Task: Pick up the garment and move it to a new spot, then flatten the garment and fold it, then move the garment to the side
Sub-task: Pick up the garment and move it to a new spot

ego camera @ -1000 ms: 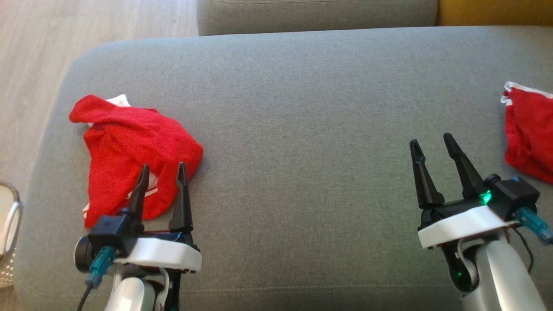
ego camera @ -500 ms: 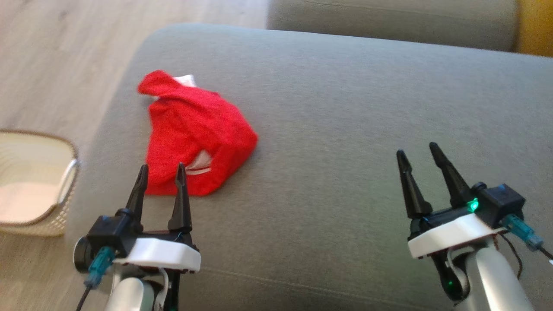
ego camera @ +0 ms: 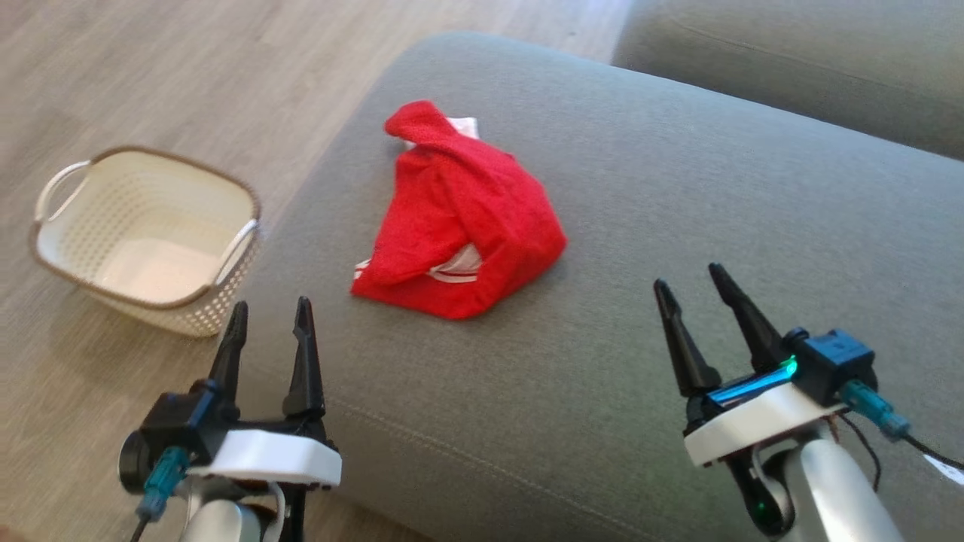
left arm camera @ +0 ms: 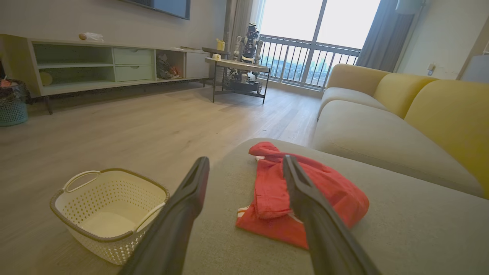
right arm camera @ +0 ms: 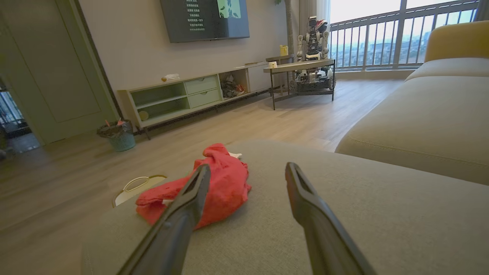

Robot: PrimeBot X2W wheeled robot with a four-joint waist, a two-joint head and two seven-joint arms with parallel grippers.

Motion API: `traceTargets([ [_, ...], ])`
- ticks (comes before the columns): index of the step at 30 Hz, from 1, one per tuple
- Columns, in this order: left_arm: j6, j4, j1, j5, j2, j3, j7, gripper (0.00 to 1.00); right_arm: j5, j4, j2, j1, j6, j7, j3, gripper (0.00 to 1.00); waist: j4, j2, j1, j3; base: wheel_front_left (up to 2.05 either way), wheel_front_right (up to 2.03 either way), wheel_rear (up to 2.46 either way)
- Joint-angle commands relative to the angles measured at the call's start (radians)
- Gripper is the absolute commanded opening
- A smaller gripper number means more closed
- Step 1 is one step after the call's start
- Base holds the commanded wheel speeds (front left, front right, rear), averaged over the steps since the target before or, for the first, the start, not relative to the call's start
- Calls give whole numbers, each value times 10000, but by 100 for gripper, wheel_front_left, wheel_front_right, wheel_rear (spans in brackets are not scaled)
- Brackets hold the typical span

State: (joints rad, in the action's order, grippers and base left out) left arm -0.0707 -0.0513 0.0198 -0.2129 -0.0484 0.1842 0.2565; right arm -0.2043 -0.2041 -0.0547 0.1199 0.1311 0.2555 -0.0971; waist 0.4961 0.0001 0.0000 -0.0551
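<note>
Lying in a crumpled heap, the red garment (ego camera: 459, 226) is sitting toward the left end of the grey seat cushion (ego camera: 715, 188), not far from its rounded far-left corner, with white trim peeking out at its near and far edges. Nothing is gripping it. The left gripper (ego camera: 271, 302) is hovering over the cushion's near-left edge with its fingers spread wide and empty. The right gripper (ego camera: 688, 276) is hanging above the near edge further right, equally wide and empty, well apart from the cloth. A cream basket (ego camera: 248, 203) is standing on the wooden floor (ego camera: 151, 60) just beside the cushion's left end. Judging from this, the task is sitting at its very start: the pickup is not yet happening, and the moving, flattening, folding and setting aside are all remaining.
</note>
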Motion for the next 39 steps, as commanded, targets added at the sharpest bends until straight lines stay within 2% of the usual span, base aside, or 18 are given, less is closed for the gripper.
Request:
traceTargets([
  [1, -65, 440, -178, -2, -18, -356, 53, 100, -81, 240, 36, 180, -4, 63, -343, 100, 271, -1, 0, -89, 0, 0, 0],
  [10, -355, 775, -17, -111, -18, -463, 53, 100, -259, -92, -129, 598, -4, 63, -775, 100, 373, -1, 0, -254, 0, 0, 0],
  [18, -231, 425, -165, -194, -18, -566, 53, 100, -271, 2, -135, 564, -4, 63, -641, 100, 331, -1, 0, -335, 0, 0, 0],
  [23, 224, -127, -899, -95, -18, -806, 53, 100, -64, 312, -257, 534, -4, 63, -465, 100, 86, -1, 0, -877, 0, 0, 0],
  [30, 1218, -1654, -2953, -342, -331, -944, -126, 100, 221, 942, -714, 909, -4, -230, -583, 100, -491, -1, 0, -1878, 0, 0, 0],
  [34, 1647, -2673, -4532, -660, -624, -687, -1217, 100, 318, 1541, -1049, 1167, -4, -634, -536, 100, -821, -1, 0, -2511, 0, 0, 0],
  [39, 1898, -3880, -6301, -1299, -794, -324, -2904, 100, 392, 2463, -1334, 1430, -4, -1095, -365, 100, -1276, -1, 0, -3311, 0, 0, 0],
])
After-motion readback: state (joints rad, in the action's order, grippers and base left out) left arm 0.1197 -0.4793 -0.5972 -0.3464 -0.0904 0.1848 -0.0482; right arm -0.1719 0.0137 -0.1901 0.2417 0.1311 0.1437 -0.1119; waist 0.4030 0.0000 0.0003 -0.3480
